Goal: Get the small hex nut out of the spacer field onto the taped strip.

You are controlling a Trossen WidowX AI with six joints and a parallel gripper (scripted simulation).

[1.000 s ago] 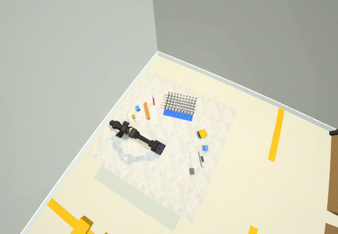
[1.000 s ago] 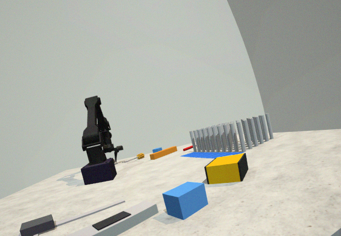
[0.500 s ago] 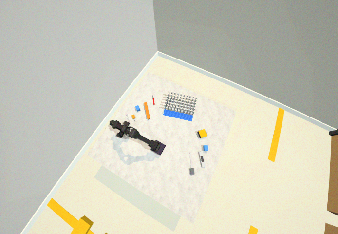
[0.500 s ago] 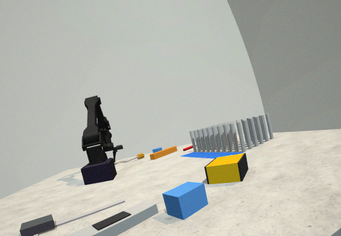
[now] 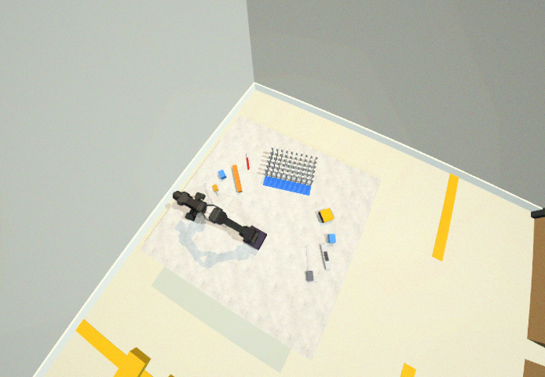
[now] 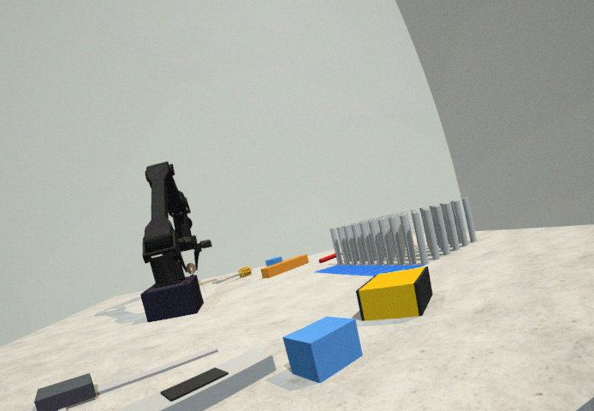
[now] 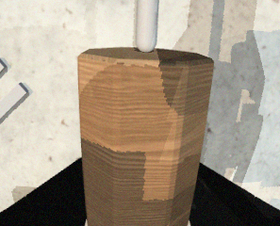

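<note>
Wooden tool handle [image 6: 190,268] [image 7: 130,104], one: pinched in my pincer [image 5: 195,206] [image 6: 193,265] [image 7: 138,169], near the bench's [image 5: 277,284] [image 6: 511,300] [image 7: 41,155] left edge, seen from above; pale rod [image 7: 146,25] at its end.

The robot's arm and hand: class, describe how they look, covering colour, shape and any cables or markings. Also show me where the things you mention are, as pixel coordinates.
The arm [image 5: 232,223] [image 6: 159,199] is black, built of chunky, angular links with bulkier joints between them. The hand [image 7: 138,169] has two black fingers; in the wrist view they look like dark wedges, narrowing towards their tips. I can make out no lettering, and cannot tell whether any cables run along it.
</note>
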